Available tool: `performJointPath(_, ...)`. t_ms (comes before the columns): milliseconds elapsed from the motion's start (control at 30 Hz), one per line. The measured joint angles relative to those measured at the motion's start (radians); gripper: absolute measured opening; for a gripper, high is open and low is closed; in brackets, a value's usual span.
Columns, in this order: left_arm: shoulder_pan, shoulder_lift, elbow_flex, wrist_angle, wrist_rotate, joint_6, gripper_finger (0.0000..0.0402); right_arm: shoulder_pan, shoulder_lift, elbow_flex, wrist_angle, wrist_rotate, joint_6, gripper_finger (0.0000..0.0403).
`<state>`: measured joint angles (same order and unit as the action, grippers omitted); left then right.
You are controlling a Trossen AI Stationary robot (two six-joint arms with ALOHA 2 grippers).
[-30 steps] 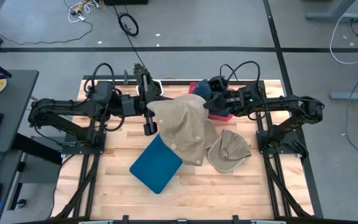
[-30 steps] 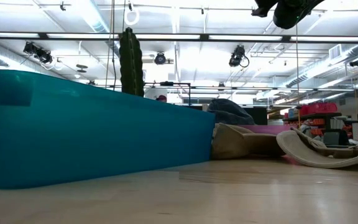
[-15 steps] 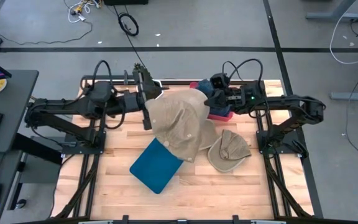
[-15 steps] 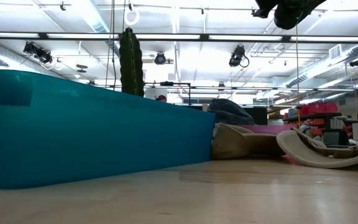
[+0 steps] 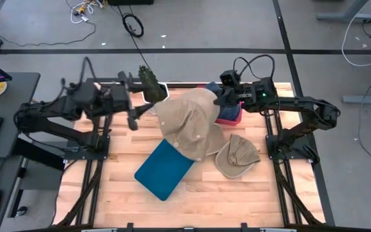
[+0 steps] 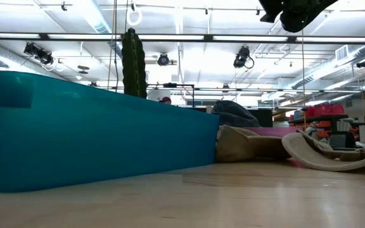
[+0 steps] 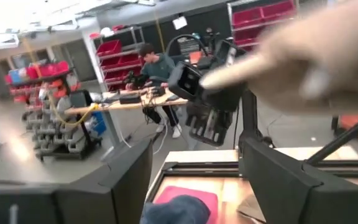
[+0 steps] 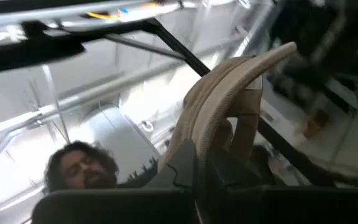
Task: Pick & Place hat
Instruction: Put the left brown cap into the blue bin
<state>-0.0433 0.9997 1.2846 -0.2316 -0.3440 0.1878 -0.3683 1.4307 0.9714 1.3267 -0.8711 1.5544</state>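
A large tan hat (image 5: 189,125) hangs spread out above the table's middle, and my right gripper (image 5: 216,101) is shut on its far right edge. The hat's near edge overlaps a corner of the teal box (image 5: 164,169); whether they touch I cannot tell. My left gripper (image 5: 134,120) stands open left of the hat, apart from it, nothing between its fingers (image 7: 123,180). The left wrist view looks across at my right gripper (image 7: 207,112) and the blurred tan hat (image 7: 316,56). A second tan hat (image 5: 237,156) lies on the table at the right. My right gripper pinches the tan hat's brim edge (image 8: 219,134) between its two fingers, reaching in from the table's right side. The brim curves up past the fingertips in a folded arc. The rest of the hat hangs slack toward the table's middle.
A dark blue hat (image 5: 211,88) and a pink tray (image 5: 229,117) sit at the far side under my right arm. A small cactus (image 5: 148,78) stands at the far edge. In the low view the teal box (image 6: 94,136) fills the left, the second hat (image 6: 334,157) the right.
My left gripper has opened, let go of the tan hat's left edge and drawn back toward the table's left edge. The hat stays in my right gripper; its freed left side has swung a little toward the right.
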Motion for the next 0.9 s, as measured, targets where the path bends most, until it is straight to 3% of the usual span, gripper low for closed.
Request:
performJointPath(167, 0.000, -0.070, 0.000, -0.063, -0.046, -0.068, 0.0244, -0.005, 0.000, 0.000, -0.195, -0.062, -0.086, 0.0006)
performJointPath(433, 0.000, -0.121, 0.000, -0.093, -0.116, -0.132, 0.0236, 0.030, 0.000, 0.000, -0.654, -0.075, -0.399, 0.0006)
performJointPath(900, 0.001, -0.076, 0.000, -0.095, -0.134, -0.116, 0.0236, 0.119, 0.001, 0.000, -1.008, 0.142, -0.679, 0.0006)
